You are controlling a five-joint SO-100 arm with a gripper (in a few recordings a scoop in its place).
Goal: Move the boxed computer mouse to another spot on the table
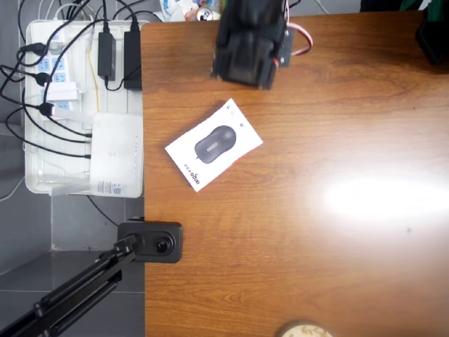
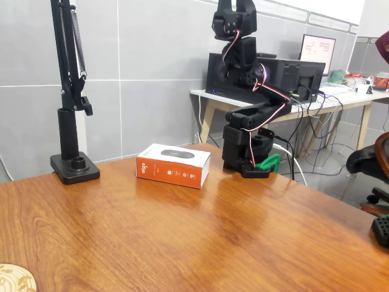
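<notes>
White tray (image 1: 35,184) beside the table (image 1: 316,246): holds a power strip (image 1: 49,63), dark cables, black adapters (image 1: 106,55) and a plain white router box (image 1: 118,156). Boxed computer mouse (image 1: 214,144): flat white carton lying askew on the wood near the table's tray-side edge, dark grey mouse printed on top, orange-red side panel in the fixed view. Gripper (image 2: 234,7): folded high above the arm's base, apart from the box; jaw opening cannot be told.

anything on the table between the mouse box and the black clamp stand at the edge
No, bare wood. In the overhead view the stretch of table between the boxed computer mouse and the black clamp stand holds nothing; the fixed view agrees.
</notes>
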